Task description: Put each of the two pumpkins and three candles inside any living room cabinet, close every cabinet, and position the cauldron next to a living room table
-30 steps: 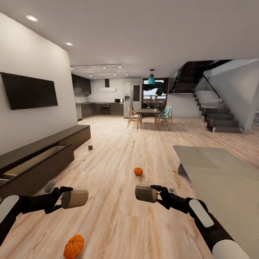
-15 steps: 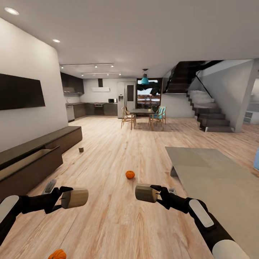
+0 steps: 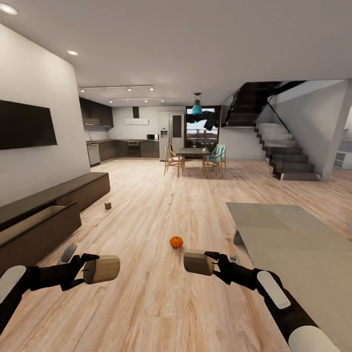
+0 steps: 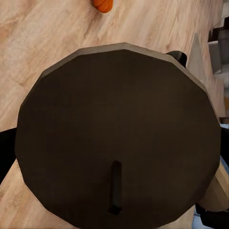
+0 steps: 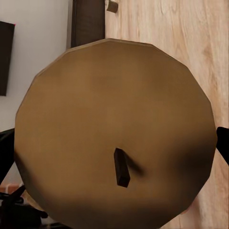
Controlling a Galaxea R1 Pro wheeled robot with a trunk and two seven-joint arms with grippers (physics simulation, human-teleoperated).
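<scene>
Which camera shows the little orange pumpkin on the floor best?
The head view: the whole pumpkin sits in plain sight on the wood floor, ahead of both pincers. The left wrist view catches just a sliver of it at the frame's edge, beyond the candle.

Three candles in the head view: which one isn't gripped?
The small candle on the floor beside the cabinet; the left gripper and right gripper each hold one.

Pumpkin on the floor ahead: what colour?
Bright orange. The pumpkin shows best in the head view, on the light wood floor.
</scene>
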